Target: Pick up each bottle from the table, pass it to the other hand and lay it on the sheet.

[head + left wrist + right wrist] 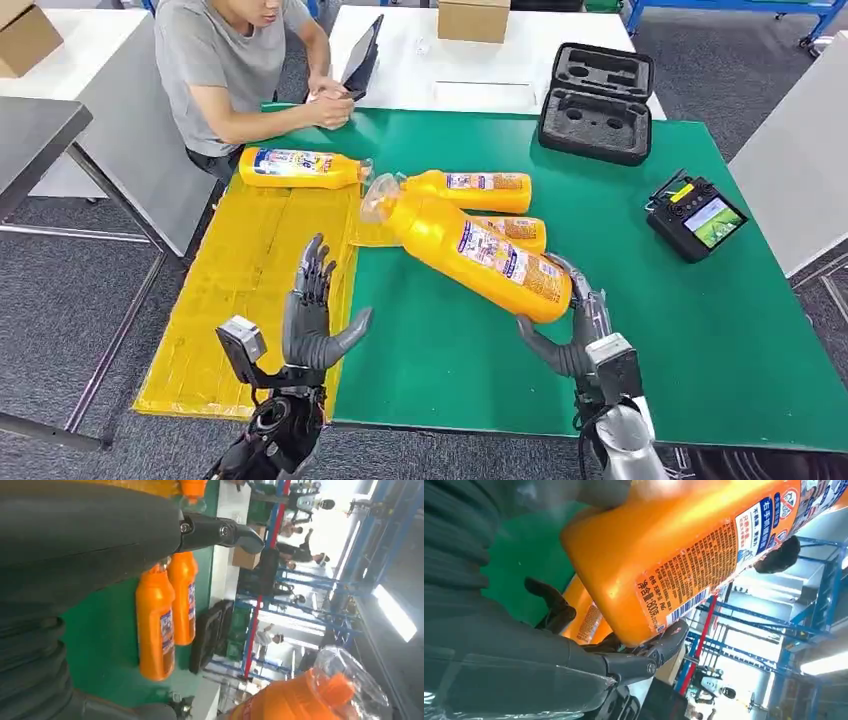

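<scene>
My right hand (pixel 575 335) grips the base of an orange bottle (pixel 470 250) and holds it tilted above the green table (pixel 700 330), its clear-capped neck pointing toward my left side. The right wrist view shows that held bottle (pixel 684 555) close up. My left hand (pixel 312 315) is open, fingers spread, over the edge of the yellow sheet (pixel 240 300), apart from the bottle. One bottle (pixel 300 168) lies on the sheet's far end. Two more bottles (pixel 475 190) (pixel 520 232) lie on the table, the nearer one partly hidden behind the held one. In the left wrist view, both bottles (pixel 156 625) lie side by side.
A person (pixel 230 70) sits at the table's far left corner with a tablet. A black foam case (pixel 597 100) stands at the back, a controller with a screen (pixel 695 215) at the right, and a cardboard box (pixel 473 18) on the white table behind.
</scene>
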Controlling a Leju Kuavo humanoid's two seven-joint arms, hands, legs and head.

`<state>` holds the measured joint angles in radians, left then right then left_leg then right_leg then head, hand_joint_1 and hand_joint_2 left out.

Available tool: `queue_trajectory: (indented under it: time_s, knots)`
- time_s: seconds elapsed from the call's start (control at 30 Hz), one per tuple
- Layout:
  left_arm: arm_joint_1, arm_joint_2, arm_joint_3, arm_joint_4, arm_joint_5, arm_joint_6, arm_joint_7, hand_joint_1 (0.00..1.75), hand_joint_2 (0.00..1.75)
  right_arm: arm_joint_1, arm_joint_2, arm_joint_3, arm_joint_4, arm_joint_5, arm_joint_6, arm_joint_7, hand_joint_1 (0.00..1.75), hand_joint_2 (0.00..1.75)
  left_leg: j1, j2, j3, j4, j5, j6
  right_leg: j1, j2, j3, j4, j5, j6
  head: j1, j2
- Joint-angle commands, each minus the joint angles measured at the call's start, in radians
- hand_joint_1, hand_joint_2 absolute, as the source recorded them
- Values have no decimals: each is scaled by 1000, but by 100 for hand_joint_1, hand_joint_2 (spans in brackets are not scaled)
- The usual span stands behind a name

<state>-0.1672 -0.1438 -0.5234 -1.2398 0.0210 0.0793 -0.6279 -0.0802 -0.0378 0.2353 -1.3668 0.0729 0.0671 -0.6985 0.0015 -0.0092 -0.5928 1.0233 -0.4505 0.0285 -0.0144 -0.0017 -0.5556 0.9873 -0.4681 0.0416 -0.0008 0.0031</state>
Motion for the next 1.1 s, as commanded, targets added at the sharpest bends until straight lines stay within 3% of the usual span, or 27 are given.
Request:
queue_trajectory:
  time_s: [0.03, 0.2, 1.1]
  knots:
    - [-13, -10, 27, 109, 30, -183, -70, 0, 175, -61, -9, 91, 49, -8, 20, 0, 175, 175, 1, 4, 3, -1, -1, -1, 1, 3, 2, -2, 1, -2, 0, 0]
    - [-20, -27, 61, 170, 56, -321, -70, 0, 175, -78, 7, 139, 72, 2, 12, 0, 175, 175, 1, 4, 4, -2, 0, -2, 1, 3, 3, -2, 1, -2, 0, 0]
    - [-17, -50, 68, 165, 30, -343, -70, 0, 175, -114, 31, 299, 220, 8, 19, 0, 175, 175, 1, 3, 2, -1, 0, -1, 1, 3, 2, -1, 1, -2, 0, 0]
